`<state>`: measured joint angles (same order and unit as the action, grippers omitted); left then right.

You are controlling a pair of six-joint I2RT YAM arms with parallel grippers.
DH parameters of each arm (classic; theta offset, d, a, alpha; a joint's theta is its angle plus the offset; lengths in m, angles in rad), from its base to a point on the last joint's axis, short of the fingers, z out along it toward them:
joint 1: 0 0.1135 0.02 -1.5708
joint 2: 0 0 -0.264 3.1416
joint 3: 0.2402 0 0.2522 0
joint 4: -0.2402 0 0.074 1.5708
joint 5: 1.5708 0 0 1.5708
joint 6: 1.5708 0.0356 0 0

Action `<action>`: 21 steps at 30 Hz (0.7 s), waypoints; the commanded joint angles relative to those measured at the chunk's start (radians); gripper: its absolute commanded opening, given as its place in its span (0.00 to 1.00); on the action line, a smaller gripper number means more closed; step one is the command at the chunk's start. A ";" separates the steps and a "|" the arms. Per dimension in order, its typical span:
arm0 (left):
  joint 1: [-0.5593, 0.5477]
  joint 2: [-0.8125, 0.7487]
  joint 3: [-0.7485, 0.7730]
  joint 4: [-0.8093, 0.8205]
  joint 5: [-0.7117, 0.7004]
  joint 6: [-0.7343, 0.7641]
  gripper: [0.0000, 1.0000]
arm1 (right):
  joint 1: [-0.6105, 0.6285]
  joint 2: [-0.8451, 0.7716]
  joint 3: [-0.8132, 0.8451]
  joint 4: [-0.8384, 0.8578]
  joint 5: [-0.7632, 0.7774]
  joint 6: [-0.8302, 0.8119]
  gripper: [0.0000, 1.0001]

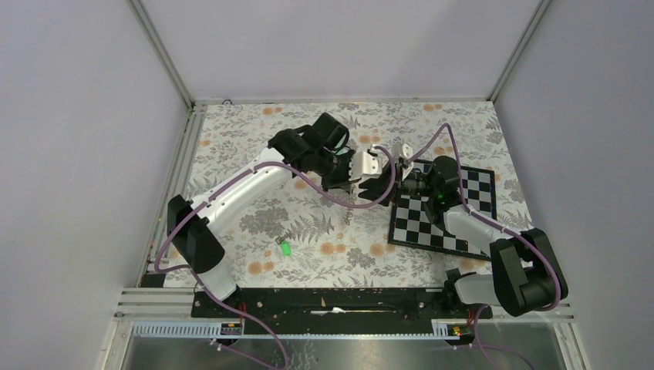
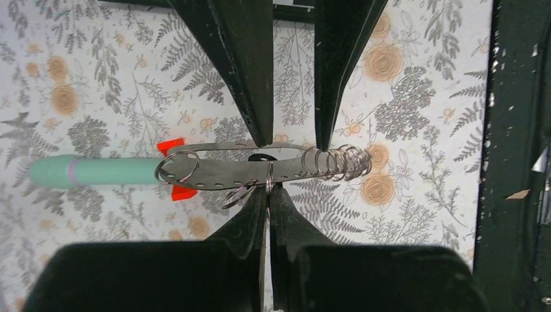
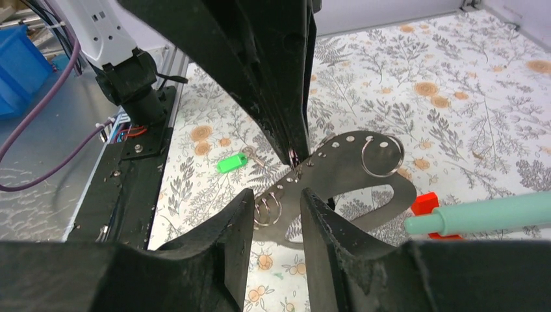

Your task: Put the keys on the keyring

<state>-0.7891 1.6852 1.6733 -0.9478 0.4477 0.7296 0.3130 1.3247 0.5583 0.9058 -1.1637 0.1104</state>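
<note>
Locate the green-headed key nearest the arm bases, flat on the floral table, well apart from both grippers and from the keyring. Treat the darker key as not distinguishable in these views. At similar depth on the right, find the chessboard, flat on the table under the right arm. Move farther in to the middle of the table and find the keyring, a flat grey oval strap pierced by a row of small holes, held up between the two arms. Note the left gripper pinched fully together on a small wire ring at one long edge of the strap, gripping it. Note the right gripper facing it from the opposite side, jaws parted to a moderate gap, fingertips side by side along the other long edge; record contact with the metal as undetermined. Observe a large wire ring through a hole at one end of the strap and a tight stack of rings at the other end, just beside the right fingertips. Behind the strap in both wrist views, identify the teal stick, with its red base partly hidden by the strap.
</note>
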 commanded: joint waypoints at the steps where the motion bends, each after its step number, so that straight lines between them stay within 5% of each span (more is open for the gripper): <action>1: -0.037 0.002 0.082 -0.028 -0.136 0.052 0.00 | -0.002 -0.002 -0.006 0.146 -0.002 0.061 0.40; 21: -0.144 0.089 0.268 -0.206 -0.267 0.029 0.00 | 0.042 0.033 -0.027 0.324 0.030 0.168 0.34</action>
<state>-0.9207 1.7603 1.8774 -1.1400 0.2050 0.7692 0.3386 1.3552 0.5255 1.1450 -1.1431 0.2672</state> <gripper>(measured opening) 0.021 0.348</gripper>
